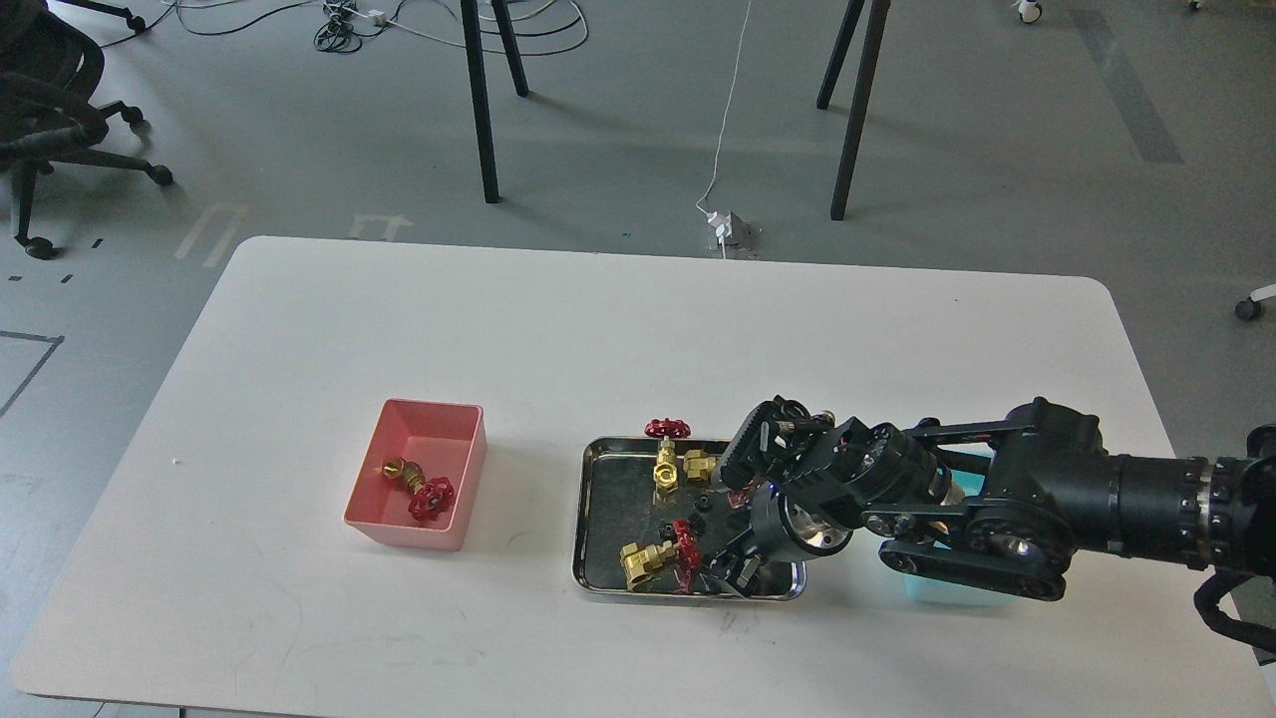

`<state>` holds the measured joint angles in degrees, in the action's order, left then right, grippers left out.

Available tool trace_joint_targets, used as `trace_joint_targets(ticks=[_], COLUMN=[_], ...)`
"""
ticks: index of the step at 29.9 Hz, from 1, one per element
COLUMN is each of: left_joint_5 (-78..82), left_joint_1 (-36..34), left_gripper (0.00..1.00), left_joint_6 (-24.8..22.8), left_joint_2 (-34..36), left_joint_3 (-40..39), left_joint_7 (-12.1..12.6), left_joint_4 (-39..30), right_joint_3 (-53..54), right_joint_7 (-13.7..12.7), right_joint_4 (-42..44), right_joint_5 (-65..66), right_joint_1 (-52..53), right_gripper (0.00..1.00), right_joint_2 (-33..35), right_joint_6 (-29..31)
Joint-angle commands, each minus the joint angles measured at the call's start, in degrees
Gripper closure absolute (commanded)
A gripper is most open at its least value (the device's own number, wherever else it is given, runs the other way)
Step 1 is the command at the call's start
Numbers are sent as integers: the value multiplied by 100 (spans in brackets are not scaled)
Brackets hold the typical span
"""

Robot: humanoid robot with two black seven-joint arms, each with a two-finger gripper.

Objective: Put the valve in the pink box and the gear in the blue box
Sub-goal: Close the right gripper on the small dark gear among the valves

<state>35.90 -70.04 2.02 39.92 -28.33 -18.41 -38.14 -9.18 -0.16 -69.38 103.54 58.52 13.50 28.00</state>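
The pink box [371, 517] stands left of centre and holds one valve [417, 489]. The shiny steel tray [588, 519] holds three more valves: one upright at the back [666, 454], one beside it [703, 464] and one lying at the front [653, 558]. Small black gears [698, 505] lie in the tray's middle. My right gripper [733, 575] is low in the tray's front right corner, just right of the front valve's red handwheel. Its fingers are dark and I cannot tell them apart. The blue box [947, 595] is mostly hidden under my right arm. My left gripper is out of view.
The white table [638, 329] stretches back to black table legs [478, 100] and cables on the floor. An office chair [50, 110] stands at the far left. My right arm [1047, 499] spans the table's right side above the blue box.
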Motion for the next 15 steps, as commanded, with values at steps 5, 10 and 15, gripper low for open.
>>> trace_joint_targets(ticks=[5, 10, 15], left_joint_5=[-5, -5, -5], left_joint_1=[-1, -1, -1], left_gripper=[3, 3, 3], left_joint_6=[-26, -26, -26], left_joint_2=[7, 7, 7], left_joint_3=[3, 3, -6], left_joint_7=[-14, -14, -14], left_joint_4=[114, 114, 114], right_joint_3=[-4, -13, -13], right_joint_7=[-11, -11, -11], right_joint_4=[-14, -32, -41], right_joint_5=[0, 0, 0], right_joint_1=[10, 10, 19], right_gripper=[49, 49, 49], right_joint_2=[4, 57, 57], right_joint_6=[0, 0, 0])
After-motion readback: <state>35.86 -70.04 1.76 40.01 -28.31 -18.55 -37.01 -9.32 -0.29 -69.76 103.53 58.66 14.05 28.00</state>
